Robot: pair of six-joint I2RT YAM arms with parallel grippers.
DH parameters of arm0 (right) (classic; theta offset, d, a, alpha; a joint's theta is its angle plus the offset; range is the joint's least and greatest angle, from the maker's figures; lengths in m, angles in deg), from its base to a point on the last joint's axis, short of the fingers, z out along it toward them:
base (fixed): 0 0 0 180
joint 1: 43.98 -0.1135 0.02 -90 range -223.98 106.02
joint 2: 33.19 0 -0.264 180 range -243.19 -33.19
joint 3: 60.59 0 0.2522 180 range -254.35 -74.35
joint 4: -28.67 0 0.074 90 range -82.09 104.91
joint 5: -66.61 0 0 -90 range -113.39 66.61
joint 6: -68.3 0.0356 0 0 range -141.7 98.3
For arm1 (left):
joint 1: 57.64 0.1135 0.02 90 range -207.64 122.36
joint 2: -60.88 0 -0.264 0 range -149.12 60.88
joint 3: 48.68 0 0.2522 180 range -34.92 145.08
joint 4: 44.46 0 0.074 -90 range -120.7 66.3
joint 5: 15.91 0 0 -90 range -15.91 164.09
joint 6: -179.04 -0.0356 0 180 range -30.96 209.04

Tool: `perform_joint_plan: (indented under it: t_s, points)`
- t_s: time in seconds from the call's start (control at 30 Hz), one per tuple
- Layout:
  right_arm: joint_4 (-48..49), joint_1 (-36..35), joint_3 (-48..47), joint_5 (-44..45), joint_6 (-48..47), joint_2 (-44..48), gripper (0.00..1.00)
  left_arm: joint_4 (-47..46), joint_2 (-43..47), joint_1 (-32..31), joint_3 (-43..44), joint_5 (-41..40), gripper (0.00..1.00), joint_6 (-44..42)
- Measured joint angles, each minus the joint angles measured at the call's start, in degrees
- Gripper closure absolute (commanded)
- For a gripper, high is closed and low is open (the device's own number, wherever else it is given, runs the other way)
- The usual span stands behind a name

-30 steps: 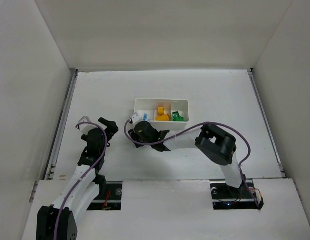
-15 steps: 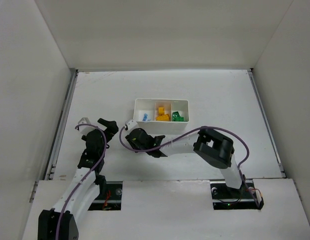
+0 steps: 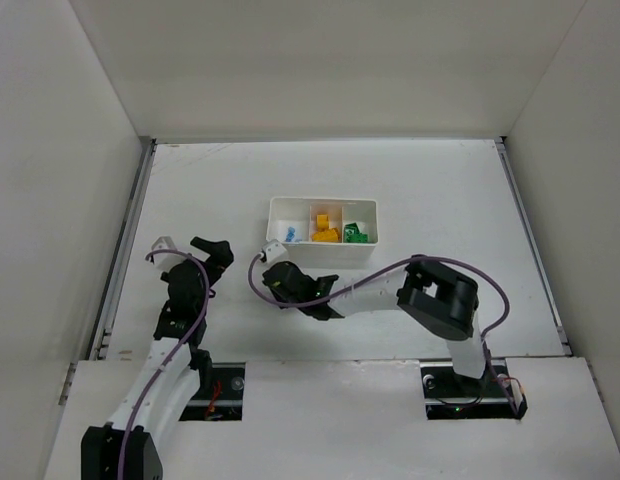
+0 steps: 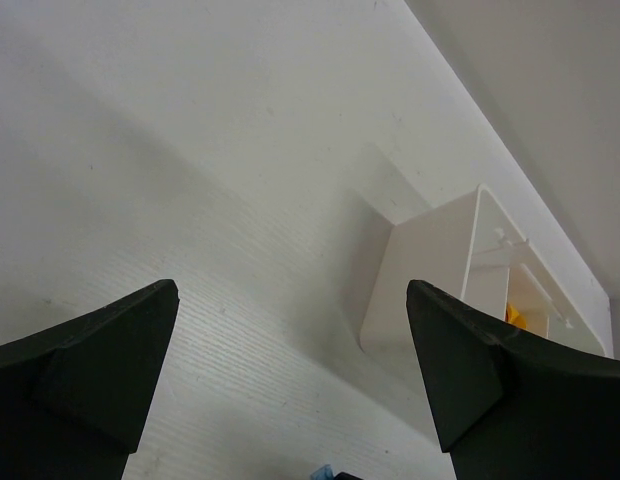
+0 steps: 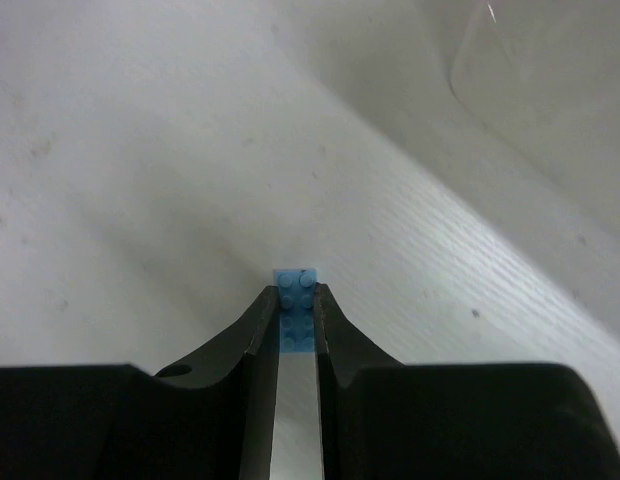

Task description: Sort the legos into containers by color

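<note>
The white tray (image 3: 323, 247) has light blue legos (image 3: 288, 233) in its left compartment, yellow-orange legos (image 3: 325, 228) in the middle and green legos (image 3: 356, 232) in the right. My right gripper (image 3: 274, 279) is low over the table just in front of the tray's left end. In the right wrist view it (image 5: 296, 293) is shut on a small light blue lego plate (image 5: 296, 285), held studs up between the fingertips. My left gripper (image 3: 212, 252) is open and empty to the left of the tray; the left wrist view (image 4: 290, 385) shows the tray's corner (image 4: 430, 270).
Grey walls enclose the white table on three sides. A metal rail (image 3: 128, 235) runs along the table's left edge. The tray's rounded corner (image 5: 550, 80) shows at the upper right of the right wrist view.
My right gripper has drawn back from the tray's left compartment toward the near side. My left gripper has barely moved.
</note>
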State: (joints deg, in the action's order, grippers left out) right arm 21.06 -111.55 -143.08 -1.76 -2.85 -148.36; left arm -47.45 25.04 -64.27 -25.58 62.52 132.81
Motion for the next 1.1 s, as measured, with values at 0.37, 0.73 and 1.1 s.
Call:
perform_joint_plan:
  t_s: [0.37,0.73,1.1]
  points:
    - [-0.9,1.25,5.6,-0.46,1.95,13.29,0.84,-0.22,-0.68,-0.11,-0.33,0.87,0.0,0.26]
    - [-0.96,14.51,-2.89,-3.5,0.0,14.71,0.79,-1.84,-1.9,-2.69,-0.35,0.87,0.0,-0.07]
    - [-0.81,16.92,-9.35,-2.62,-0.87,6.8,0.44,-2.93,-4.28,-5.18,-0.35,-0.59,0.0,-1.27]
